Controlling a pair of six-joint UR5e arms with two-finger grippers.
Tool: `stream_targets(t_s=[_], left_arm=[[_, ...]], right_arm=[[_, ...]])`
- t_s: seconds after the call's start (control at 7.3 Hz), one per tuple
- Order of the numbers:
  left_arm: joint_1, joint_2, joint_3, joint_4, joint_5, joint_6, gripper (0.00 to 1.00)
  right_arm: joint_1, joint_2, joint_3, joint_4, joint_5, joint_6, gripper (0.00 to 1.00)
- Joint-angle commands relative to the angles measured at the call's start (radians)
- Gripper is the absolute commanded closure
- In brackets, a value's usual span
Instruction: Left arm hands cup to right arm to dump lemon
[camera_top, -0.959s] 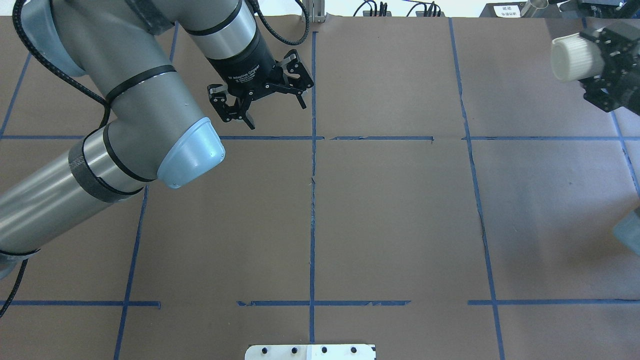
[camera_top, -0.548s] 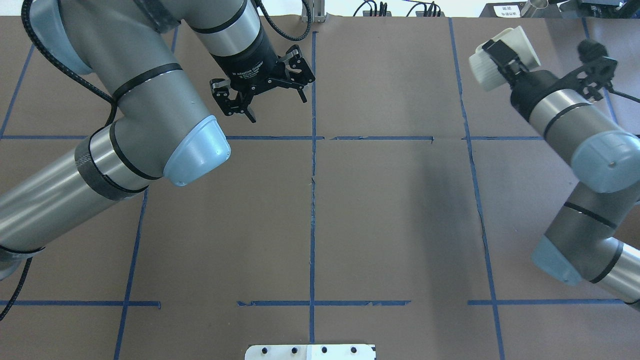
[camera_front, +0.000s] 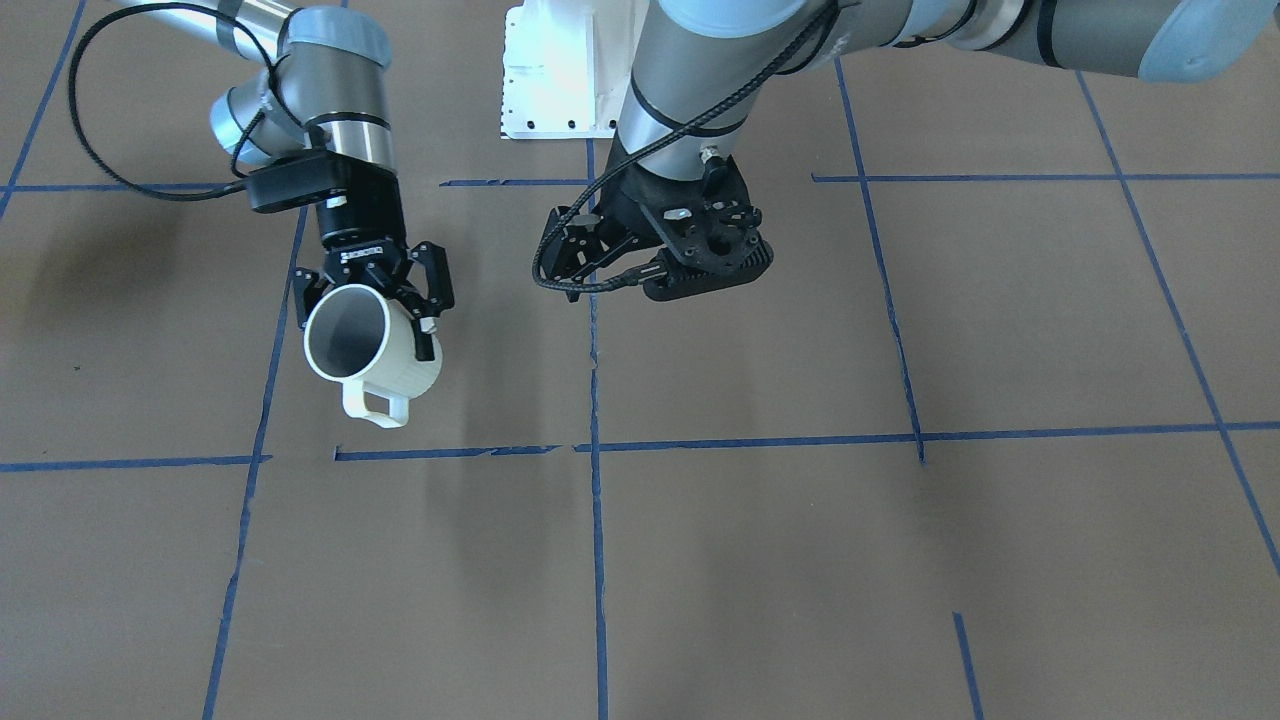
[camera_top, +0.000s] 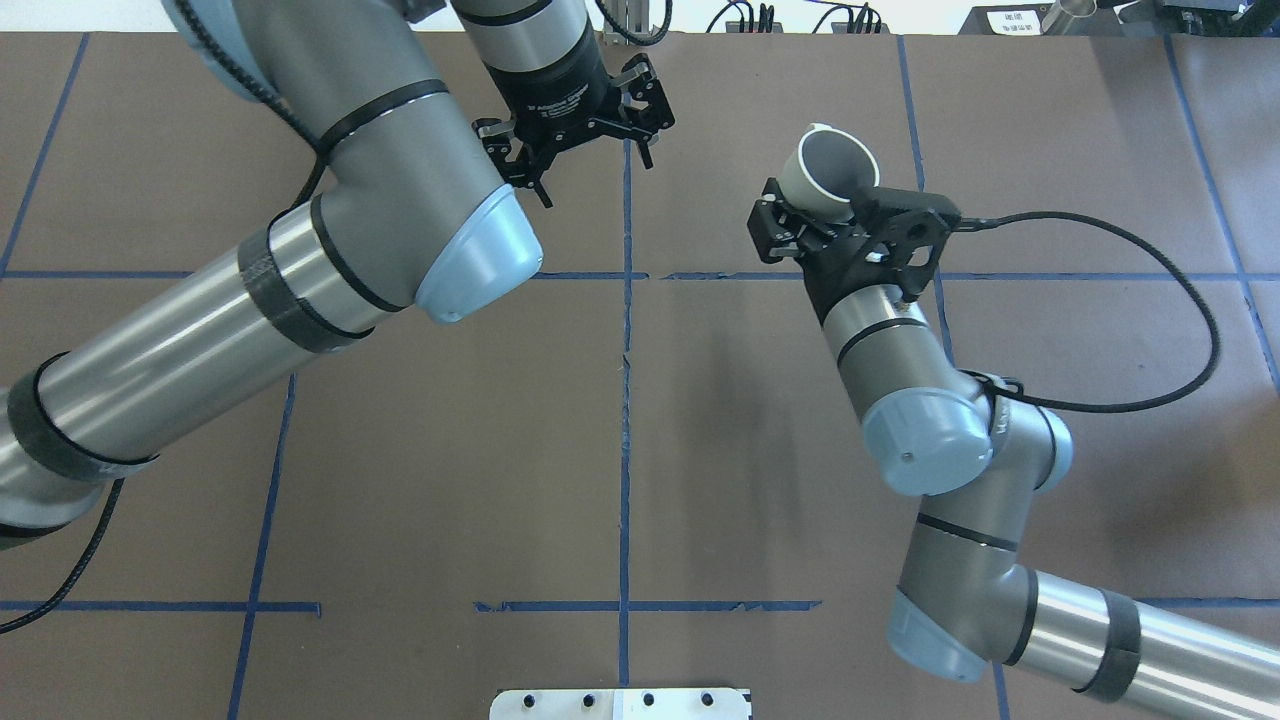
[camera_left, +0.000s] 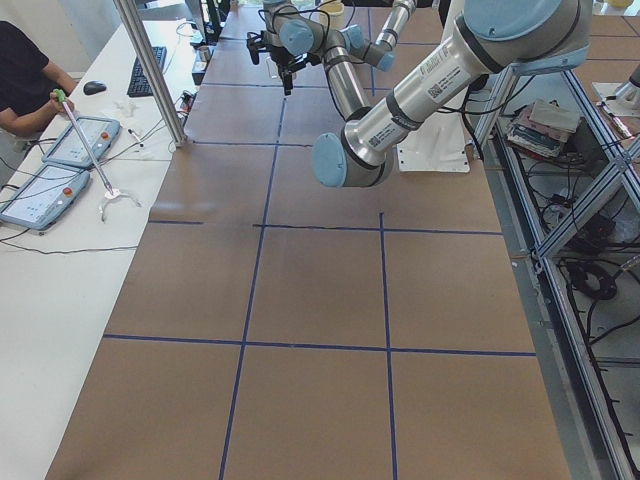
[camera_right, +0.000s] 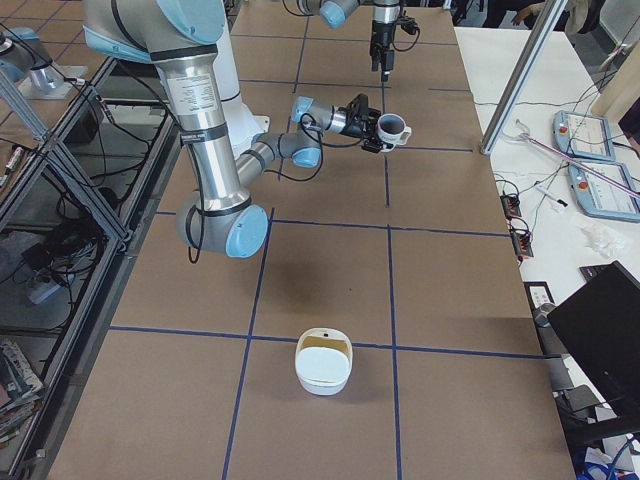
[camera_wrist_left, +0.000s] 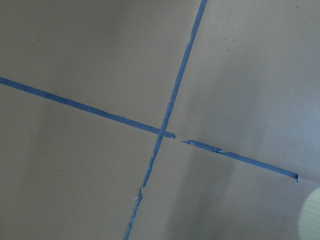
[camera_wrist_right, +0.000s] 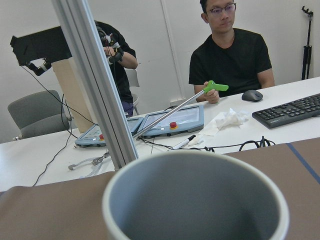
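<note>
Nearest, at the robot's right end of the table, a white bowl-like container sat on the brown paper inside one taped square. Beyond it, the right arm dropped from its shoulder to a low elbow, and its forearm ran outward across the table toward the operators' side. The right gripper was clamped on the cup, one finger on each side of the body just below the rim. The cup hung clear of the table, mouth upward, its handle pointing away from the robot. The right wrist view showed only the rim and grey inner wall; the bottom could not be seen. Farther along, the left arm extended over the table's middle line with its wrist turned downward. The left gripper hung with its fingers spread wide apart, gripping nothing, above a crossing of the blue tape lines, well apart from the cup. Both grippers were held above the paper.
</note>
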Motion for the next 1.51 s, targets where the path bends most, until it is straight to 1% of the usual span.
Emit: stream_targets(t_s=[0.0, 0.14, 0.27, 0.41, 0.55, 0.82, 0.96, 1.37], left_arm=[[0.005, -0.088, 0.105, -0.003, 0.001, 0.011, 0.02], [0.011, -0.102, 0.122, -0.003, 0.001, 0.028, 0.02], [0.023, -0.154, 0.189, -0.002, 0.002, 0.036, 0.02], [0.024, -0.171, 0.217, 0.0, -0.002, 0.039, 0.02], [0.037, -0.167, 0.217, 0.0, -0.004, 0.039, 0.02], [0.068, -0.165, 0.22, 0.0, 0.001, 0.039, 0.04], [0.076, -0.163, 0.22, 0.0, 0.004, 0.041, 0.06], [0.094, -0.16, 0.222, -0.001, 0.006, 0.048, 0.12]], right_arm=[[-0.049, 0.095, -0.071, -0.066, -0.066, -0.104, 0.84], [-0.059, 0.108, -0.072, -0.069, -0.07, -0.197, 0.84], [-0.067, 0.108, -0.074, -0.071, -0.07, -0.213, 0.84], [-0.069, 0.109, -0.086, -0.075, -0.097, -0.213, 0.84], [-0.07, 0.109, -0.095, -0.077, -0.131, -0.219, 0.84], [-0.073, 0.109, -0.104, -0.077, -0.143, -0.227, 0.82], [-0.087, 0.111, -0.109, -0.077, -0.175, -0.229, 0.82], [-0.107, 0.111, -0.106, -0.074, -0.195, -0.23, 0.82]])
